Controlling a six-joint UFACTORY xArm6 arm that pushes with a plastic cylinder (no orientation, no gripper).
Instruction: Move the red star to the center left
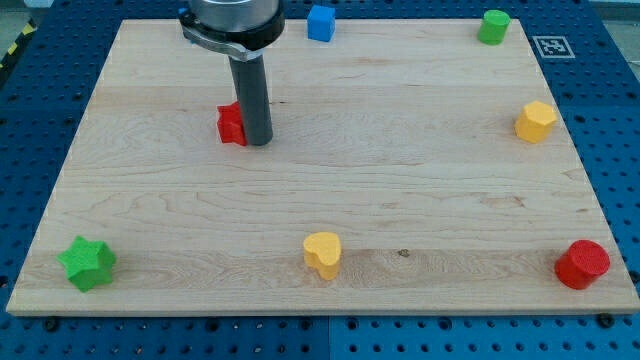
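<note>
The red star (pixel 230 125) lies on the wooden board (pixel 320 200), left of the middle and somewhat toward the view's top; the rod hides part of it. My tip (pixel 259 143) rests on the board right against the star's right side. The dark rod rises from there to the arm's head at the view's top.
A blue cube (pixel 320 22) sits at the top edge, a green cylinder (pixel 493 27) at the top right, a yellow hexagon (pixel 535 121) at the right edge, a red cylinder (pixel 582 265) at the bottom right, a yellow heart (pixel 322 253) at the bottom middle, a green star (pixel 87 263) at the bottom left.
</note>
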